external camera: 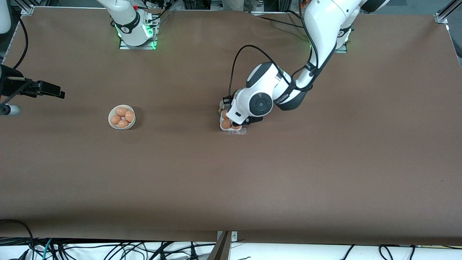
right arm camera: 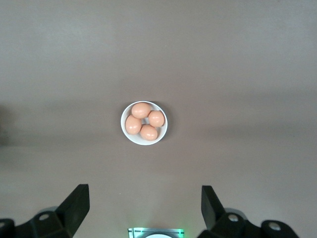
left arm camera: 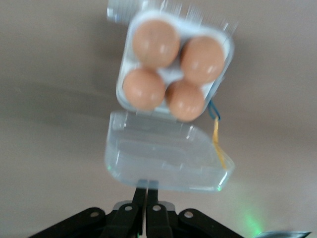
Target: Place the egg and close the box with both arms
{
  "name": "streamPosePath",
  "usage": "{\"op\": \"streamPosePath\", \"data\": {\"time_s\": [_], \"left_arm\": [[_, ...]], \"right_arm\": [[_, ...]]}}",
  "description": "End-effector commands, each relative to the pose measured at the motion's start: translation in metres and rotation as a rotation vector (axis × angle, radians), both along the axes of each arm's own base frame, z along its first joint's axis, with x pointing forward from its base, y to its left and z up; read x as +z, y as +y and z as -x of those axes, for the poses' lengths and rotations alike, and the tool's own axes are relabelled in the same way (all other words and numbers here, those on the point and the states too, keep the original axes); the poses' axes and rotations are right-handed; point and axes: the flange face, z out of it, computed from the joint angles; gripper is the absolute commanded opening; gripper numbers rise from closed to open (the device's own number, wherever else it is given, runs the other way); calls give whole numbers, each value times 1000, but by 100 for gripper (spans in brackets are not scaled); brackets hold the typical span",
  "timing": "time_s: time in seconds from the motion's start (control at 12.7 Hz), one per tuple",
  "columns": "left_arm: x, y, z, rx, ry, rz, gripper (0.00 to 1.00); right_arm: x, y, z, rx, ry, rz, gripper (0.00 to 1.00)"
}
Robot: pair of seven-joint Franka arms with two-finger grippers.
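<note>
The box (left arm camera: 174,74) is a clear plastic carton with an egg (left arm camera: 156,42) in each of its several cells. Its lid (left arm camera: 166,158) hangs open from the hinge toward my left gripper (left arm camera: 147,187). That gripper is shut, its fingertips pressed together against the lid's free edge. In the front view the left arm's wrist hangs over the box (external camera: 231,127) near the table's middle and hides part of it. My right gripper (right arm camera: 143,193) is open and empty, high above the white bowl (right arm camera: 144,123) of eggs.
The white bowl (external camera: 122,117) holds several brown eggs and stands toward the right arm's end of the table. A thin yellow and blue cord (left arm camera: 216,134) trails beside the box. My black right gripper overhangs the table at the right arm's end.
</note>
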Motion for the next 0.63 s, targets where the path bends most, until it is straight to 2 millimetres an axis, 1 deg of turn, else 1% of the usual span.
{"op": "streamPosePath", "data": {"time_s": [0.0,0.08,0.16,0.24,0.31,0.39,0.47,0.55], "left_arm": [[34,14,-36,31,-84,0,12],[63,27,-51,43,-129,0,15],[80,50,-60,19,-145,-64,16],[102,66,-62,-29,-173,-143,35],[125,85,-73,-55,-221,-219,50],[139,103,-81,-80,-245,-285,64],[151,126,-92,-129,-254,-313,75],[166,155,-107,-167,-268,-299,81]], "right_arm": [[16,-3,7,-2,1,-24,100],[18,-3,9,-5,6,-23,100],[25,-2,12,5,-4,-23,100],[29,-1,14,9,-10,-23,100],[29,-1,14,11,-12,-23,100],[31,-1,16,16,-12,-22,100],[34,-1,16,16,-18,-20,100],[35,-4,16,9,-26,-19,100]]}}
